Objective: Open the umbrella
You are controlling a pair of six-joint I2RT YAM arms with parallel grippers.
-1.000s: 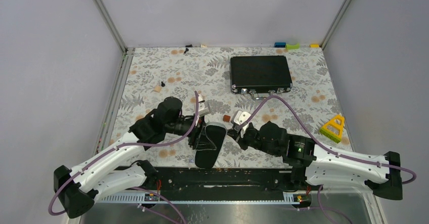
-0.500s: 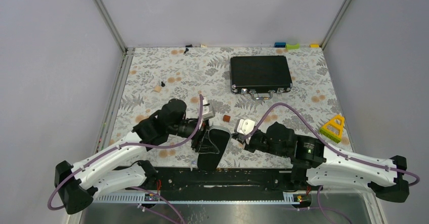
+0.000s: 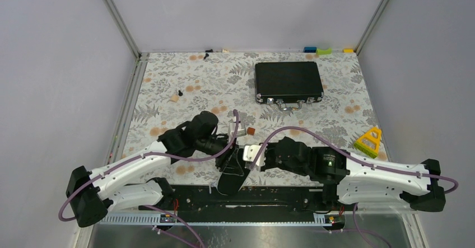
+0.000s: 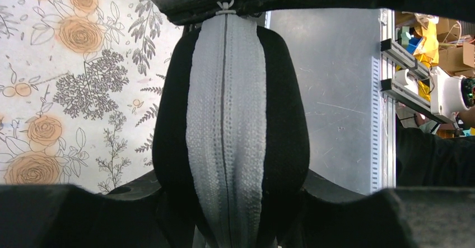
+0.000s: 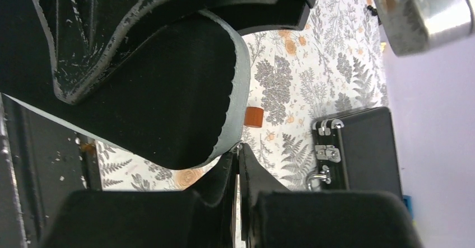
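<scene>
Top external view showed the black oval case (image 3: 228, 176) tilted at the near edge of the surface (image 3: 185, 85), its lower end over the black rail (image 3: 291, 195). Left end effector (image 3: 231, 156) was part-closed across the case, clamping it. Right end effector (image 5: 237, 153) was fully closed, its tips against the case's grey zip (image 4: 224, 119). Whether it pinched the zip tab (image 4: 225, 5) could not be determined. The umbrella appeared in no view and was judged to be inside the zipped case.

Risks noted:
- A pull with no tab gripped would simply slide off.
- A hard pull could twist the case out of the left clamp and drop it past the edge.
</scene>
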